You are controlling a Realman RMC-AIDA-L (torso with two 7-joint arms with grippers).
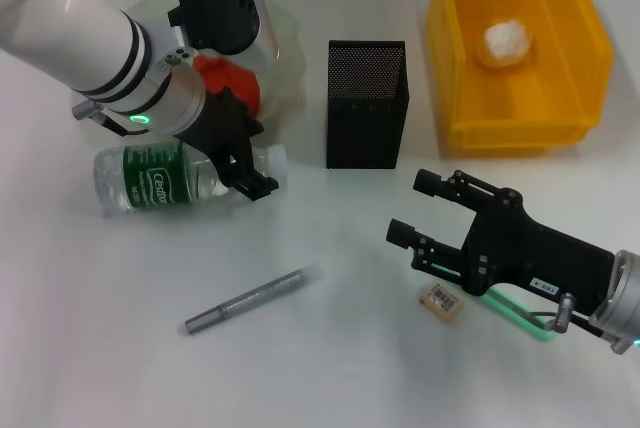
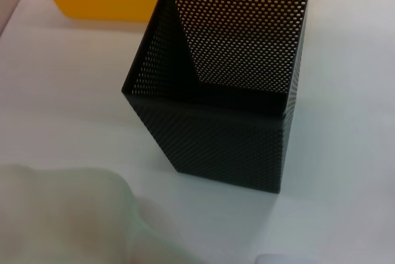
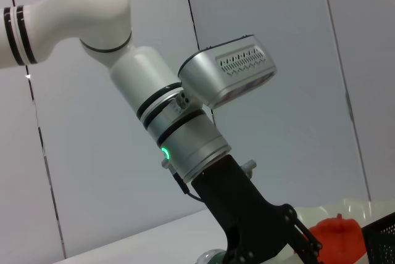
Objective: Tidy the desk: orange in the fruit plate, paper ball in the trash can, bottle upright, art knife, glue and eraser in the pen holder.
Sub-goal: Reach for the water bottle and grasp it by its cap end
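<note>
Black and angular, your right gripper hovers low over the white desk with its fingers spread and nothing between them, the tiny beige rectangular eraser lying just beside and beneath its arm, next to a bright green strip that may be a tool, though you cannot tell what it is. Nearer the middle of the desk a slim grey metallic pen-like stick lies flat, untouched. Farther back on your left, the left gripper is down at the small clear plastic water bottle with the green label, which lies on its side; the fingers bracket its neck end, but they have not clamped it. Behind it the red-orange ribbed orange already sits in the pale-green ruffled fruit plate. The tall square black mesh pen holder stands upright mid-desk, seemingly empty. At the far right the white paper ball rests inside the bright yellow trash can. Righting the bottle looks to be the step in hand; your next move calls for a firm grip, then a lift and a tilt to set it standing on its base.
</note>
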